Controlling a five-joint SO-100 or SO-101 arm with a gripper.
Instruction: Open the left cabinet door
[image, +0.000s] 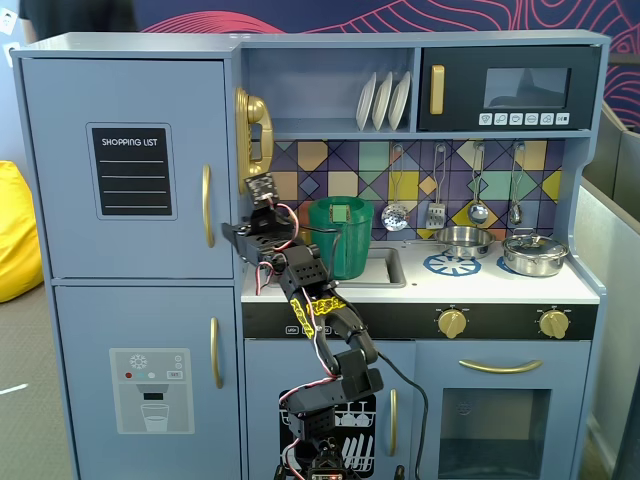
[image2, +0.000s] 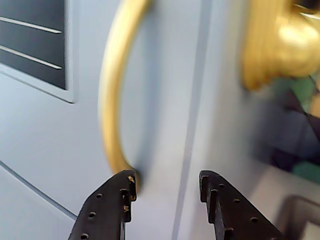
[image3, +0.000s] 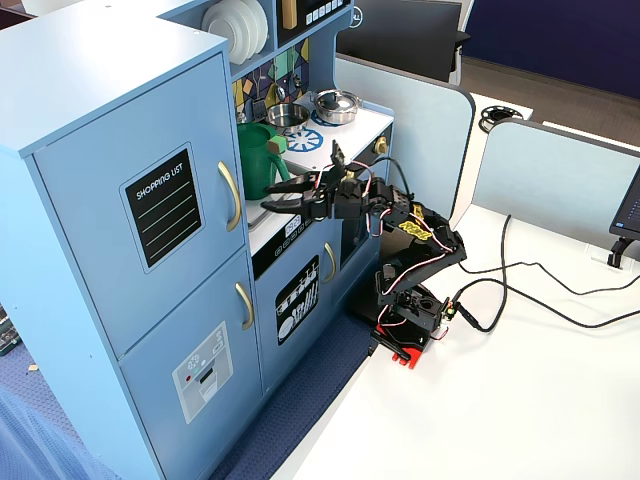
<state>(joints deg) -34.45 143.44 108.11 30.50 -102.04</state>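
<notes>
The left cabinet door (image: 127, 168) is the big upper-left panel of the toy kitchen, shut flush in both fixed views, with the black shopping list board (image: 132, 171) on its face. Its gold handle (image: 207, 205) runs vertically along the edge nearest the sink. I judge the door a stiff, light board on hinges at the far side, so it should swing easily, maybe with a small catch to beat. The handle looks hard, smooth and glossy, so I expect it to be slippery. The best hold looks like hooking a finger behind the curved bar (image2: 111, 100) near its lower end, where there is a gap to the door, then pulling outward in an arc.

My claw (image2: 167, 182) has its fingers apart, holding nothing. In the wrist view the left fingertip (image2: 125, 182) sits right at the handle's lower foot; I cannot tell if it touches. The right fingertip is over the door seam. The handle is not yet between the fingers.

Nearby are the gold toy phone (image: 252, 135), a green bucket (image: 342, 235) by the sink, and the lower door with the water dispenser picture (image: 150, 390).
</notes>
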